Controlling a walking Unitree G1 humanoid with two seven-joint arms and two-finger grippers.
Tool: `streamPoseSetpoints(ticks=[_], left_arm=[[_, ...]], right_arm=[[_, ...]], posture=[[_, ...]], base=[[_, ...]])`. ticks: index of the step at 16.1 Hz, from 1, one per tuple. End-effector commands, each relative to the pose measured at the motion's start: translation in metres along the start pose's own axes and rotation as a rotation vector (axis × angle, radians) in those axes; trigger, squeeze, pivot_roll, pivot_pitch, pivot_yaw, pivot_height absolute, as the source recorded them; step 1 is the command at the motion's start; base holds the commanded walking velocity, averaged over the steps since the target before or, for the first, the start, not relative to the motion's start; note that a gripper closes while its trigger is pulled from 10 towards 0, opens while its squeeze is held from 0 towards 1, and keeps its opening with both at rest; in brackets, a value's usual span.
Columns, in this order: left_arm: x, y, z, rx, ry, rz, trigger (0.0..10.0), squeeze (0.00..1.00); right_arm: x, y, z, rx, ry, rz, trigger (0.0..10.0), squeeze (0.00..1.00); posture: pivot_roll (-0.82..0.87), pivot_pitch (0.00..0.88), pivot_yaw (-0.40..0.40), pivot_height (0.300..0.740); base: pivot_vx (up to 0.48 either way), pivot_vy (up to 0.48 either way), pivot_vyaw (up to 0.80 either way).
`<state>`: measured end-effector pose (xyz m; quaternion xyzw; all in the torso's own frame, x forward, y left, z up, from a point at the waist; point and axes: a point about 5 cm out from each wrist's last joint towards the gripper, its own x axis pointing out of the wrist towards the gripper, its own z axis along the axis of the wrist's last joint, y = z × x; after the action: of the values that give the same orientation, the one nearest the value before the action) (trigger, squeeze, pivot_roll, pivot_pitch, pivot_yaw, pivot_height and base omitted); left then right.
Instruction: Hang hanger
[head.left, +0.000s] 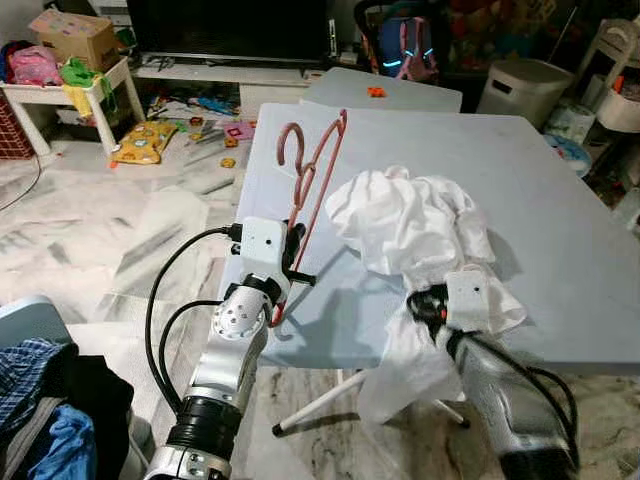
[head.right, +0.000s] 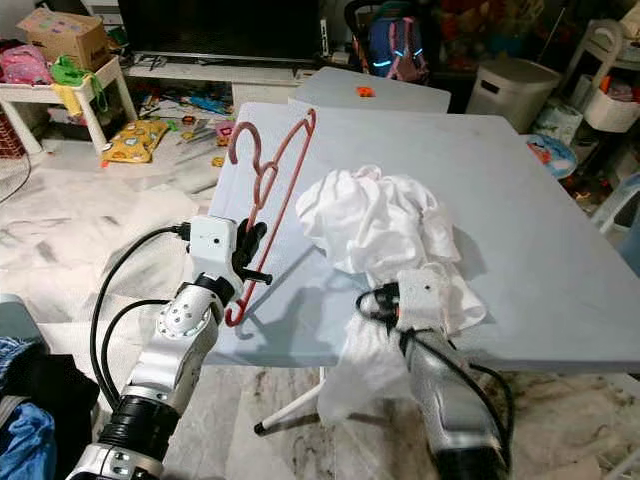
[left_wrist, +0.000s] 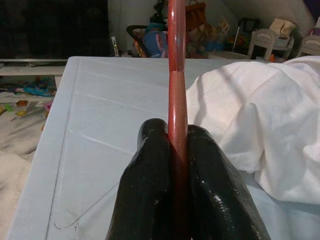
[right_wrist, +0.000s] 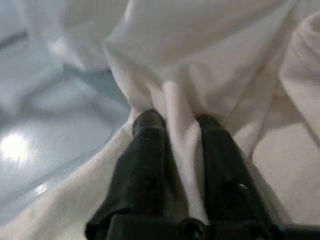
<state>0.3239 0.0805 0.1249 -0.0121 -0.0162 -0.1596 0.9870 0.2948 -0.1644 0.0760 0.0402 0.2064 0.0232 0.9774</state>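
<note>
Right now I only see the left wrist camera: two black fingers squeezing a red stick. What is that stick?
Observer: It's one bar of a red hanger, held upright over the near left corner of the table by the left gripper.
Operator: What's the other arm doing?
Observer: The right gripper is pinching a fold of the white cloth.
Operator: Is all the cloth on the table?
Observer: No, part of it hangs over the near edge.
</note>
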Motion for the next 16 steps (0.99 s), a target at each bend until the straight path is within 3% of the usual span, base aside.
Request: streamPoseSetpoints(ticks=[1, 2, 3, 4, 5, 6, 7, 9, 10, 11, 12, 14, 15, 16], left_arm=[[0.0, -0.004, 0.0, 0.002, 0.005, -0.01, 10.0, 0.0], [0.0, -0.004, 0.0, 0.002, 0.005, -0.01, 10.0, 0.0], [0.001, -0.004, 0.0, 0.002, 0.003, -0.009, 10.0, 0.0], [0.001, -0.004, 0.0, 0.002, 0.002, -0.008, 10.0, 0.0], [0.002, -0.005, 0.001, 0.0, -0.003, -0.007, 10.0, 0.0], [0.002, -0.005, 0.002, 0.001, -0.007, -0.004, 10.0, 0.0], [0.002, -0.004, 0.003, 0.001, -0.014, 0.006, 10.0, 0.0], [0.002, -0.002, 0.003, 0.004, -0.017, 0.018, 10.0, 0.0], [0.001, -0.002, 0.003, 0.004, -0.018, 0.023, 10.0, 0.0], [0.001, -0.002, 0.003, 0.004, -0.018, 0.023, 10.0, 0.0], [0.001, -0.003, 0.002, -0.004, -0.016, 0.022, 10.0, 0.0], [0.001, -0.003, 0.002, -0.008, -0.014, 0.02, 10.0, 0.0], [0.002, -0.002, 0.001, -0.01, -0.008, 0.013, 10.0, 0.0], [0.003, -0.003, 0.0, -0.009, -0.002, 0.002, 10.0, 0.0]], right_arm=[[0.004, -0.009, 0.001, 0.052, 0.013, -0.05, 0.0, 0.0], [0.005, -0.009, 0.003, 0.064, 0.008, -0.053, 0.0, 0.0], [0.013, -0.009, 0.034, 0.094, -0.095, -0.077, 0.0, 0.0], [0.016, -0.009, 0.049, 0.105, -0.147, -0.087, 0.0, 0.0], [0.015, -0.008, 0.118, 0.175, -0.406, -0.096, 0.0, 0.0], [0.008, -0.008, 0.155, 0.206, -0.557, -0.096, 0.0, 0.0], [-0.016, -0.006, 0.215, 0.25, -0.822, -0.071, 0.0, 0.0], [-0.035, -0.003, 0.242, 0.205, -0.962, -0.058, 0.0, 0.0], [-0.032, -0.002, 0.231, 0.122, -0.941, -0.066, 0.0, 0.0], [-0.026, -0.003, 0.222, 0.097, -0.904, -0.073, 0.0, 0.0], [-0.014, -0.007, 0.195, 0.055, -0.789, -0.097, 10.0, 0.0], [-0.004, -0.011, 0.167, -0.029, -0.669, -0.121, 10.0, 0.0], [0.002, -0.016, 0.134, -0.148, -0.53, -0.092, 10.0, 0.99], [0.002, -0.024, 0.11, -0.251, -0.436, -0.075, 10.0, 1.0]], posture=[[0.06, 0.0, -0.064, 0.74], [0.06, 0.0, -0.064, 0.74], [0.06, 0.0, -0.064, 0.74], [0.06, 0.0, -0.065, 0.74], [0.07, 0.0, -0.071, 0.74], [0.07, 0.0, -0.072, 0.74], [0.08, 0.0, -0.076, 0.74], [0.08, 0.0, -0.085, 0.74], [0.08, 0.0, -0.087, 0.74], [0.08, 0.0, -0.088, 0.74], [0.08, 0.0, -0.086, 0.74], [0.08, 0.0, -0.079, 0.74], [0.07, 0.0, -0.068, 0.74], [0.06, 0.0, -0.059, 0.74]], base=[[0.0, 0.0, 0.0], [0.0, 0.0, 0.0], [0.0, 0.0, 0.0], [0.0, 0.0, 0.0], [0.0, 0.0, 0.0], [0.0, 0.0, 0.0], [0.0, 0.0, 0.0], [0.0, 0.0, 0.0], [0.0, 0.0, 0.0], [0.0, 0.0, 0.0], [0.0, 0.0, 0.0], [0.0, 0.0, 0.0], [0.0, 0.0, 0.0], [0.0, 0.0, 0.0]])
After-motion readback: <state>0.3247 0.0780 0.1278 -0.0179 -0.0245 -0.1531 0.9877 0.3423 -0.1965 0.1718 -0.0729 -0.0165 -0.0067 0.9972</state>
